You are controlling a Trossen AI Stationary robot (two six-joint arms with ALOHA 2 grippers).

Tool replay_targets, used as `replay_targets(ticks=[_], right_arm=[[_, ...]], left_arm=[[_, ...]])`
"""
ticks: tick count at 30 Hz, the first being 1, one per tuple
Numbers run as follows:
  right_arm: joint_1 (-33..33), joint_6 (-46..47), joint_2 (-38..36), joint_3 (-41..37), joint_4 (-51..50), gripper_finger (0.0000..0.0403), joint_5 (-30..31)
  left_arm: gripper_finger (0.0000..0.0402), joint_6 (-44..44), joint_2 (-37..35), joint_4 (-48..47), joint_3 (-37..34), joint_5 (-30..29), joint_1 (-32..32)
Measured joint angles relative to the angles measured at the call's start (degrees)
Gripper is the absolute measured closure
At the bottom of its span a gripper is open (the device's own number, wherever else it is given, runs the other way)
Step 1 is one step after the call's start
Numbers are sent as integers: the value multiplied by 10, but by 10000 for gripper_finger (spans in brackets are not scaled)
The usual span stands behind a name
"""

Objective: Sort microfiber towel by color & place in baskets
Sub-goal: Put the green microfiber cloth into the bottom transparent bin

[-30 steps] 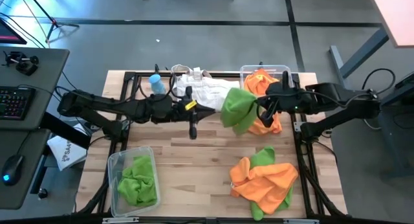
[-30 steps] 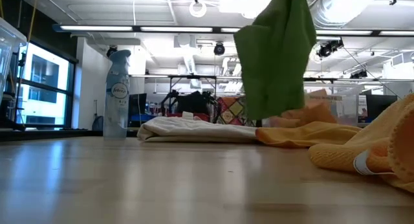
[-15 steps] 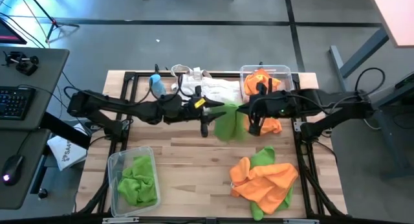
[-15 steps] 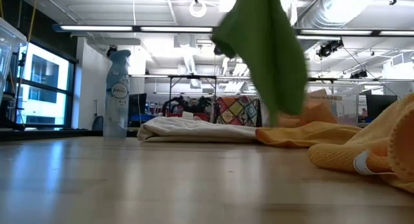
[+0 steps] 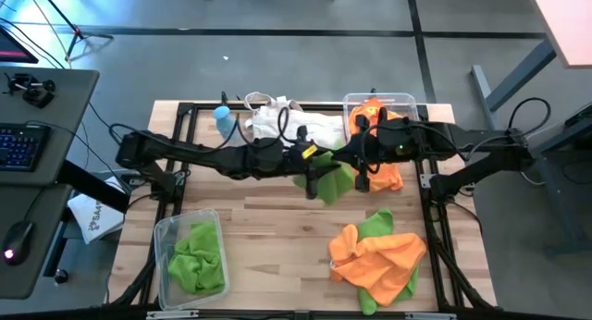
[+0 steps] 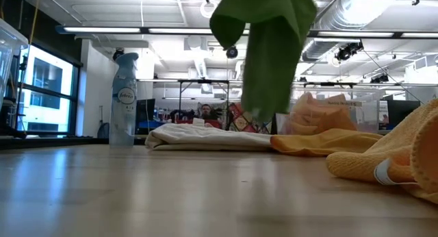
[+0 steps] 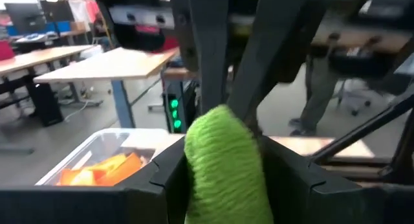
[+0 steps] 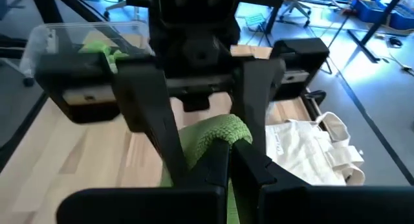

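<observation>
Hanging green towel (image 5: 331,179) between both grippers' jaws.

This is looking like a big lab or work room. Long lights (image 6: 137,29) are shining on a white ceiling with pipes (image 6: 356,11). Desks (image 7: 103,65) are standing on a gray floor, and a keyboard (image 5: 23,146) is sitting beside the wooden table (image 5: 277,237).

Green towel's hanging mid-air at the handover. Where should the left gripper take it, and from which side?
Grip the bunched top fold of the green towel, beside the right gripper, which pinches it. The left gripper should come level from its own side: the cloth hangs limp below, so only the top is steady.
</observation>
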Motion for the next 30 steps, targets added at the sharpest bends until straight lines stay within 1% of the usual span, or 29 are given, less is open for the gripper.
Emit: replay_targets(ticks=[4, 8, 11, 14, 18, 19, 22, 25, 27, 30], right_arm=[[0, -6, 0, 0, 3, 403, -9], [0, -10, -1, 0, 3, 403, -9], [0, -10, -2, 0, 4, 403, -8], [0, -10, -2, 0, 4, 403, -8], [0, -10, -2, 0, 4, 403, -8], [0, -10, -2, 0, 3, 403, -8], [0, 5, -2, 0, -3, 403, -6], [0, 21, -2, 0, -13, 395, 10], [0, 27, -2, 0, -29, 379, 21], [0, 50, -3, 0, -58, 344, 36]], left_arm=[[247, -1, 4, -17, 6, -18, 0], [250, -6, 4, -38, 6, -19, 1], [265, -6, 4, -43, 6, -19, 1], [302, -6, 4, -48, 6, -19, 1], [378, -6, 4, -49, 6, -19, 1], [389, -7, 4, -50, 6, -12, 1], [391, -8, 1, -56, 6, 4, 0], [397, -8, -11, -77, 6, -10, -3], [398, -7, -25, -107, 6, -29, -3], [399, -16, -52, -161, 6, -45, -3]])
